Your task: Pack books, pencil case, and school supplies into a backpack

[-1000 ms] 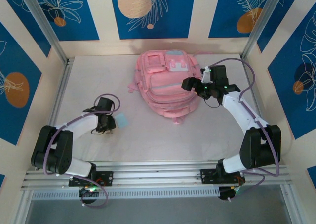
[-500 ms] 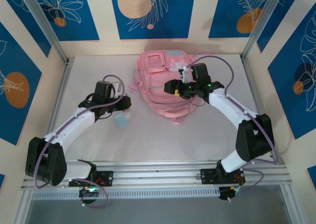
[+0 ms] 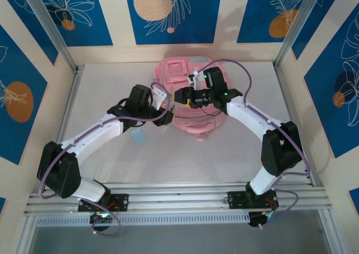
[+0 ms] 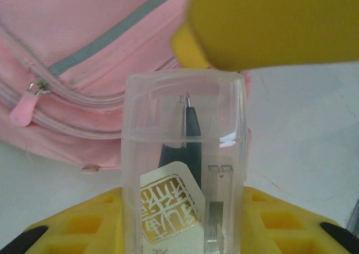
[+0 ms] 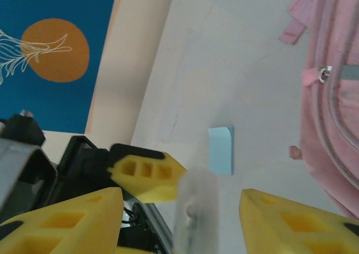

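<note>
Pale grey table top (image 3: pixel 235 153) is seen, flat and smooth; it is boxed in by cream walls (image 3: pixel 115 13) painted with blue shapes and orange circles; silver metal posts (image 3: pixel 50 29) are set at the back corners; a soft pink backpack (image 3: pixel 193 122) with grey trim and zips is laid near the back of the table; a thin blue square (image 3: pixel 138 137) is left flat on the table, apart from the bag; a clear plastic packet (image 4: pixel 185 170) with dark pointed things and a gold stamp is squeezed in the left gripper (image 4: pixel 185 226), just beside the bag; the yellow fingers (image 5: pixel 73 220) of the right gripper (image 5: pixel 180 195) are spread around the packet, with gaps on both sides.
</note>
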